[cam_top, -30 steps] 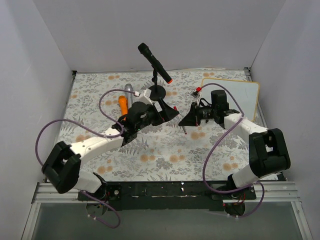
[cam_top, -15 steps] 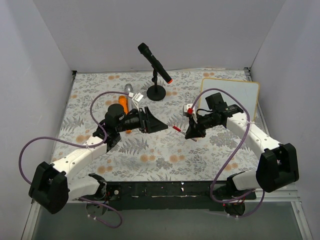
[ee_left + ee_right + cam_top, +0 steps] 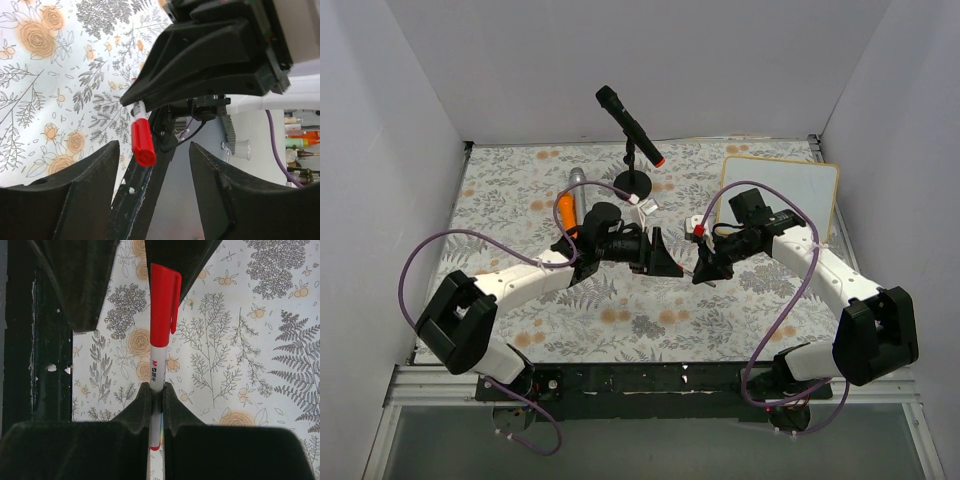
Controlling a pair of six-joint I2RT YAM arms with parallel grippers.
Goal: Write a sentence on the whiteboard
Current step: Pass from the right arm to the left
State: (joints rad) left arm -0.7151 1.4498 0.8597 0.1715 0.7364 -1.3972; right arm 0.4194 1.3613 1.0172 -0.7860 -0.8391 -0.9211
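Passing the marker from the right tool to the left, with no writing begun.

The left tool is spread, its fingers on either side of the red plastic cap with a gap showing. I judge the next move is to close on that cap and hold the marker by it while the right tool lets go. The right tool pinches the slim white marker above the floral-patterned desk. The small yellow-rimmed whiteboard sits at the far right, well apart, with no sentence readable on it. Only the overhead view shows the board. The left wrist view shows the gap around the cap, and the right wrist view shows the grip on the barrel.
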